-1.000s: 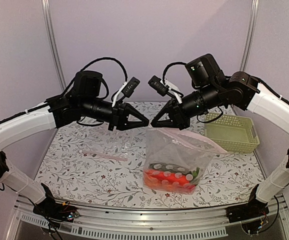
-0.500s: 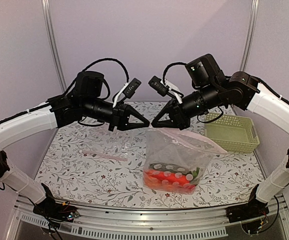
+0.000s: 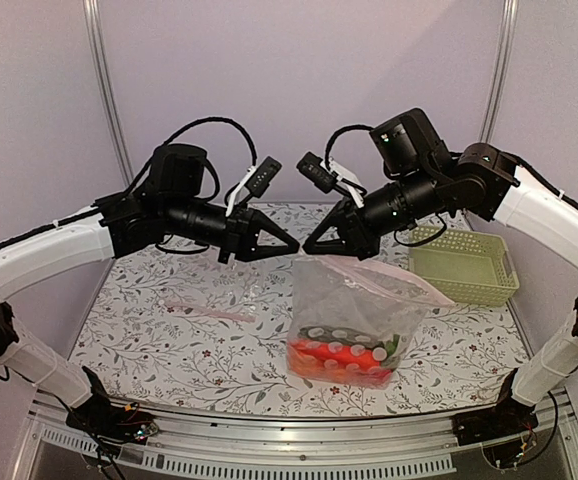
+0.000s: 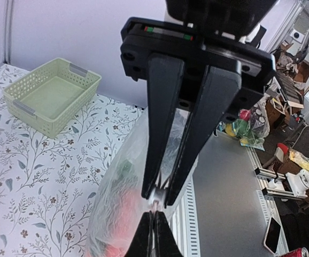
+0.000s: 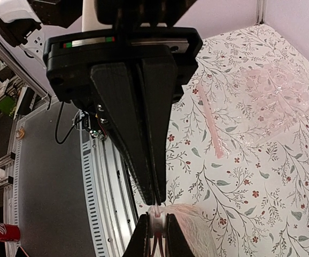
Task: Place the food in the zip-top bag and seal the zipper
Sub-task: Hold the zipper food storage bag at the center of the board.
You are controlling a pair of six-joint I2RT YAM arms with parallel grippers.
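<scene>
The zip-top bag [image 3: 354, 305] hangs from its top left corner, its bottom resting on the table. The food lies in its bottom: red and orange pieces [image 3: 337, 362], a dark piece with white dots [image 3: 331, 335] and a bit of green [image 3: 392, 346]. The pinkish zipper [image 3: 394, 272] runs along the top edge. My left gripper [image 3: 291, 246] [image 4: 153, 230] is shut on the end of the zipper strip. My right gripper [image 3: 310, 246] [image 5: 157, 230] is shut on the white slider tab [image 5: 156, 218], tip to tip with the left. The tab also shows in the left wrist view [image 4: 157, 199].
A pale yellow-green lattice basket [image 3: 461, 290] [image 4: 42, 120] stands at the back right. A second clear bag with a pink strip [image 3: 209, 312] [image 5: 210, 126] lies flat on the left of the flowered table. The metal front rail [image 3: 299, 450] runs below.
</scene>
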